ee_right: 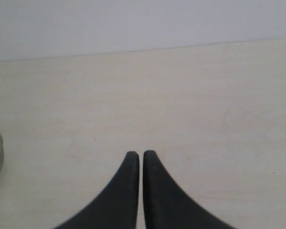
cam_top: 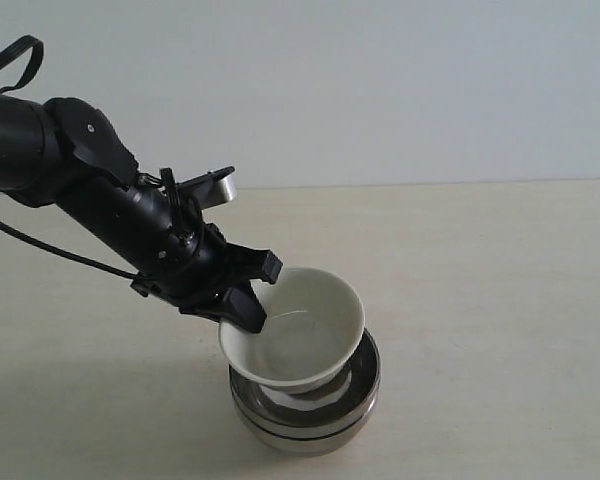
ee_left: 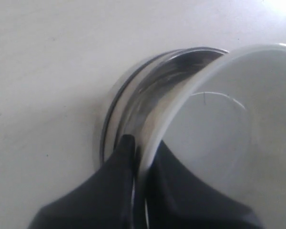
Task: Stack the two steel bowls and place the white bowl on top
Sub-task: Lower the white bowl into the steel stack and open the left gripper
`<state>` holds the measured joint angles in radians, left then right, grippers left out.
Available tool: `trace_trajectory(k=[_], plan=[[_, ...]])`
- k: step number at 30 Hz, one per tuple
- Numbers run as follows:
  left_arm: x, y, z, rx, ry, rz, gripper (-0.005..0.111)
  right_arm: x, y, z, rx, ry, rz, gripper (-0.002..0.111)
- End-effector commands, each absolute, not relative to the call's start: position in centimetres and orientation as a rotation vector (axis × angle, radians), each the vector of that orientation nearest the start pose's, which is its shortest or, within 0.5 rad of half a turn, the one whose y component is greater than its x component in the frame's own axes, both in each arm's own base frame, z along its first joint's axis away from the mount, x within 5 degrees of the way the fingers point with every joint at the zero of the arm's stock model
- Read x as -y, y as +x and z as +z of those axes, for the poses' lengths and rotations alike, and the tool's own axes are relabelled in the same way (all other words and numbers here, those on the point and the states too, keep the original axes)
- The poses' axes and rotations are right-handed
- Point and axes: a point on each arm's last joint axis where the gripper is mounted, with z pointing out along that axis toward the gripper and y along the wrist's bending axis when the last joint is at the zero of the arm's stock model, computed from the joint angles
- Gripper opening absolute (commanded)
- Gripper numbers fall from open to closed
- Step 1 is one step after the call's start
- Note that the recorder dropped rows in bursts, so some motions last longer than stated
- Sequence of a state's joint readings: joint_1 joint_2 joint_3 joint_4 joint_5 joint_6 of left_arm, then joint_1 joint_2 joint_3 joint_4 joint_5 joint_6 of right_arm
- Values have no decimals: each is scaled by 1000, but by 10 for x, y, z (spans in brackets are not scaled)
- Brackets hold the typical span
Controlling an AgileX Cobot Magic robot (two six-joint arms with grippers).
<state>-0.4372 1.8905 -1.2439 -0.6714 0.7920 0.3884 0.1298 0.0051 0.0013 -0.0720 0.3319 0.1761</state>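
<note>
left gripper (cam_top: 262, 292) pinching white bowl (cam_top: 305, 345), steel bowls (cam_top: 315, 428) — stacked

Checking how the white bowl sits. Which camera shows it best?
The exterior view: the whole white bowl shows, tilted in the stacked steel bowls, its rim pinched by the left gripper. The left wrist view crops it; the right wrist view misses it.

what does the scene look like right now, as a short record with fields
steel bowls: two, nested in one stack on the table
white bowl: tilted, lower part down in the top steel bowl, not yet level
left pincer: shut on the white bowl's rim, one finger inside, one outside
right pincer: shut, holding nothing, above the table
task state: steel bowls stacked; white bowl not yet released
</note>
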Motion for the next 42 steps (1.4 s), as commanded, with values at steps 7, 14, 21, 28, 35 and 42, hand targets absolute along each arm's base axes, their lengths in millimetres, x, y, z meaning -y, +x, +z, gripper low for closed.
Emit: trace_trajectory(k=[7,14,21,28,35,42], plan=[[200,325,189,-2771,555,-793,4,-5,54,184,-1810,-12,142,0],[204,323,190,-2764,563,-811,4,-5,54,184,-1810,-12,142,0],[214,320,189,-2726,620,-767,4,-5,54,184,-1810,-12,142,0],[212,320,188,-2751,599,-740,4,-5,54,184,-1810,-12,142,0],[210,318,187,-2780,610,-733,4,-5,54,184,-1810,-12,142,0],[210,318,187,-2780,610,-733,4,-5,54,184,-1810,-12,142,0]])
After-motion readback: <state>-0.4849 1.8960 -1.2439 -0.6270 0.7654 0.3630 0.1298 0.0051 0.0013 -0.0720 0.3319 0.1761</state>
